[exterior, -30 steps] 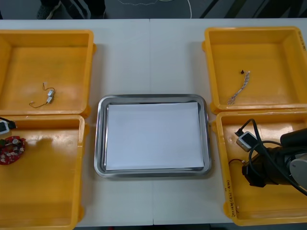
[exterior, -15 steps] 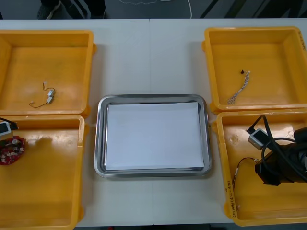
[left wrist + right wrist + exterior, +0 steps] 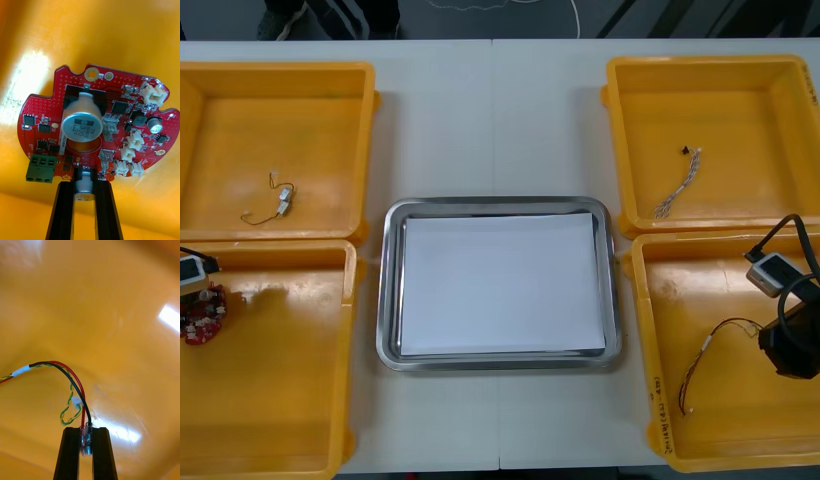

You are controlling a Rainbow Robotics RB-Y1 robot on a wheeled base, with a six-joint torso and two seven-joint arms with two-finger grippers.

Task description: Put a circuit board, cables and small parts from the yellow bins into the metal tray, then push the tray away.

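In the left wrist view my left gripper is shut on the near edge of a round red circuit board, its fingers pinching a small silver can there. The board sits at the far left of the near left yellow bin. My right gripper is shut on the end plugs of a red, black and yellow cable. The right arm hangs at the right edge of the near right bin, and the cable trails down to the left. The metal tray, white inside, lies between the bins.
The far left bin holds small metal parts with thin wires. A twisted blue and white cable and a tiny dark part lie in the far right bin. Bare table lies beyond the tray.
My right gripper has drawn away to the right with the cable end, stretching the cable out behind it. The left fingers have closed on the board, which shifted slightly left.
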